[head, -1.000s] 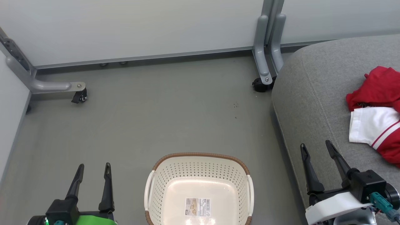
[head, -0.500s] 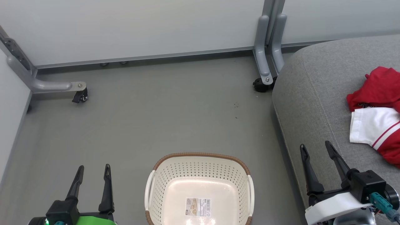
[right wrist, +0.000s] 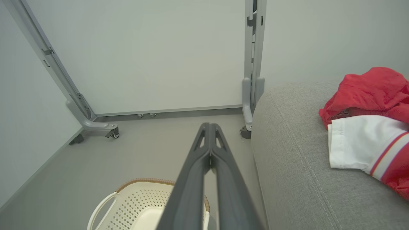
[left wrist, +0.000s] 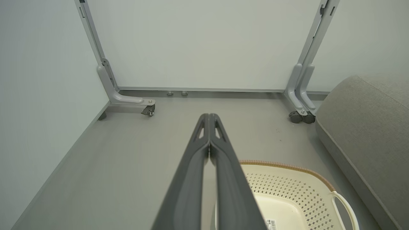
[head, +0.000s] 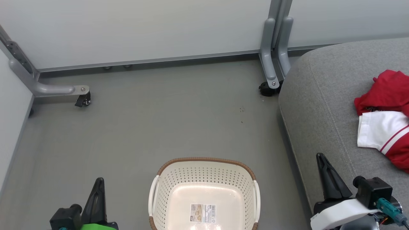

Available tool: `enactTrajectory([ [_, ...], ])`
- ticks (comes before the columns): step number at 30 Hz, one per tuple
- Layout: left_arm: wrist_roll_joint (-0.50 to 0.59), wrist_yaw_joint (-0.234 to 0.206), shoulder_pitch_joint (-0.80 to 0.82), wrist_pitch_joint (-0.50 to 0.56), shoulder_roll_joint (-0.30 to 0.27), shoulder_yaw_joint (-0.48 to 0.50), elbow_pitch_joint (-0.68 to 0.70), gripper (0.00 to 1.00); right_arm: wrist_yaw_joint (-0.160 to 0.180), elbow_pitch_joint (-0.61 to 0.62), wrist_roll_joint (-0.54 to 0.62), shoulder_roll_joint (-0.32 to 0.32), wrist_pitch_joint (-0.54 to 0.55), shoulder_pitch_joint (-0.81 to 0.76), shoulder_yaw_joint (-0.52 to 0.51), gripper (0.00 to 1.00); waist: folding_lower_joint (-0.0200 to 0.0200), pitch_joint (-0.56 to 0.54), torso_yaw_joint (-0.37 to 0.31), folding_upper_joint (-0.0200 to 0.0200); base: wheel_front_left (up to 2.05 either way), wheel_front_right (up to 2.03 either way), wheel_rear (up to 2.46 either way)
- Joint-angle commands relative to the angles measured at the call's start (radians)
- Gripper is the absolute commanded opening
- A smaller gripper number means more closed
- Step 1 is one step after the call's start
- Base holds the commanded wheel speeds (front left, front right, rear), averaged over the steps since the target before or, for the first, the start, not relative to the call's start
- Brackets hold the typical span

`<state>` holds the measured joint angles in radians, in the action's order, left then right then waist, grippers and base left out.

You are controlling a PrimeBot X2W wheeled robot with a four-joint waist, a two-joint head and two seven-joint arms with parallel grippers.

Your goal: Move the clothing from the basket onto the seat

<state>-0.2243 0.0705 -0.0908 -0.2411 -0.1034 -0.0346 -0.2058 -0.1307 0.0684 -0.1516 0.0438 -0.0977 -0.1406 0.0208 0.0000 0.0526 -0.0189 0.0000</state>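
Since basket sits empty (only label inside) and clothing lies on seat at right of frame, task looks done; left gripper, right gripper: fingers together, gripping nothing.

- Left tool, lower left of the head view: two long dark grey fingers, tapering to points, each with a triangular cut-out near the tip.
- Behind it sit a black mount and a bright green shell.
- Right tool, lower right: the same dark, matt, tapered fingers.
- Behind it sit a boxy black housing, a curved white shell and a teal plug.
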Motion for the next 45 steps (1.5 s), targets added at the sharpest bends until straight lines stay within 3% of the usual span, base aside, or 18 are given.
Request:
enactTrajectory([
  [1, -0.050, 0.004, 0.015, 0.010, 0.001, 0.010, 0.010, 0.00, 0.000, 0.006, -0.056, 0.006, 0.004, 0.009, 0.001, 0.00, 0.0000, -0.001, 0.000, 0.0000, 0.00, 0.00, 0.00],
  [22, -0.410, 0.019, 0.067, 0.102, 0.014, 0.047, -0.001, 0.00, 0.000, -0.081, -0.462, 0.031, 0.035, 0.079, -0.004, 0.00, 0.0000, -0.009, 0.003, 0.0000, 0.00, 0.00, 0.00],
  [45, -0.719, 0.033, 0.112, 0.182, 0.027, 0.081, -0.012, 0.00, 0.000, -0.152, -0.799, 0.043, 0.071, 0.134, -0.021, 0.00, 0.0000, -0.018, 0.007, 0.0000, 0.00, 0.00, 0.00],
])
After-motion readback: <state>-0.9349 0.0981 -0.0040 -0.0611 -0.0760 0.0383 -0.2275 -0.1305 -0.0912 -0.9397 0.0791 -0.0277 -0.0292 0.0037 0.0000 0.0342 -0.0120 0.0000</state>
